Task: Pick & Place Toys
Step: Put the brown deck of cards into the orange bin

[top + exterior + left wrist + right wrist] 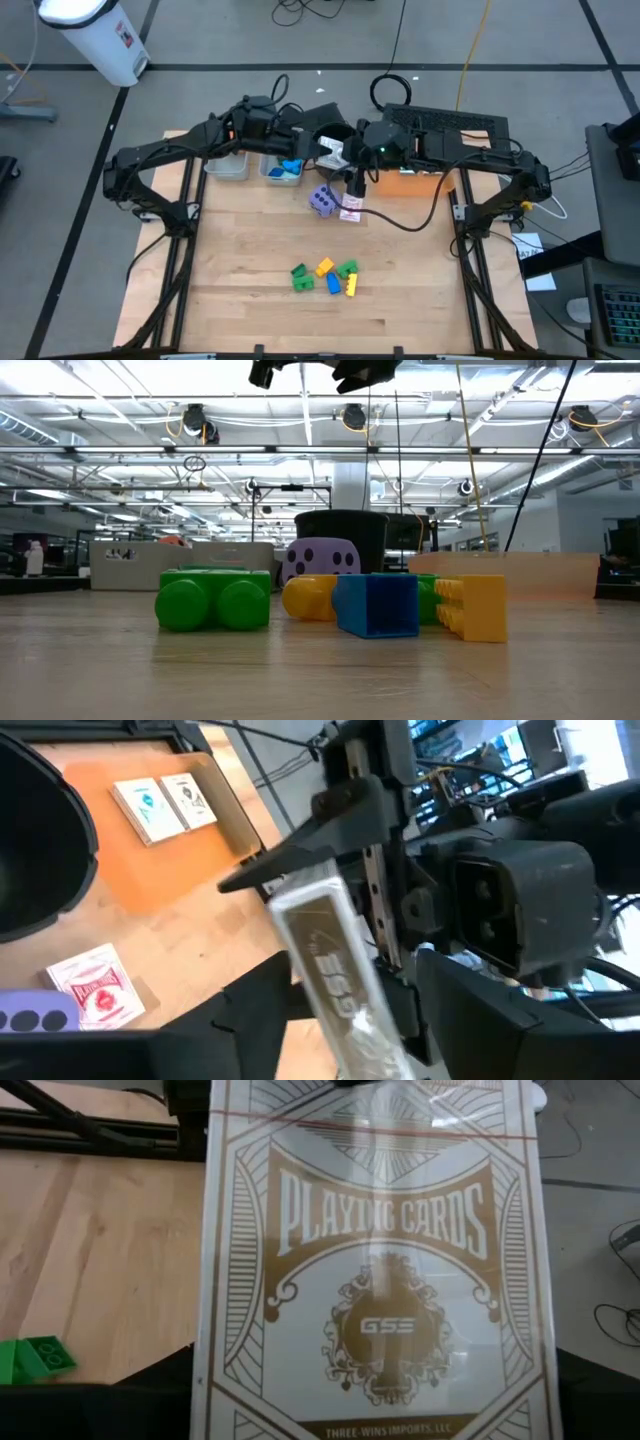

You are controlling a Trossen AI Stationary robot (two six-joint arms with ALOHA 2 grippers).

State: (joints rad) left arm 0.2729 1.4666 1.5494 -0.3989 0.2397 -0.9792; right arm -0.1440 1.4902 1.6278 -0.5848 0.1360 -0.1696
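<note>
- So from where I'm driving this, the right gripper is up over the far middle of the table, right by the round black pot, and it's clamped on a wrapped pack of playing cards.
- That pack fills nearly my whole right wrist view: white with gold print, cellophane still on.
- On the left wrist view the same pack shows edge-on between the right arm's dark fingers.
- The left gripper sits just beside it, above the grey bins; I honestly can't tell if its jaws are parted or closed.
- A blue toy lies in the bin nearer the pot.
- The purple die sits on the wood near a red-backed card pack.
- Further toward the near edge is a little cluster: green block, blue block, yellow block, all resting on the table.
- Two packs of playing cards lie in an orange bin.
</note>
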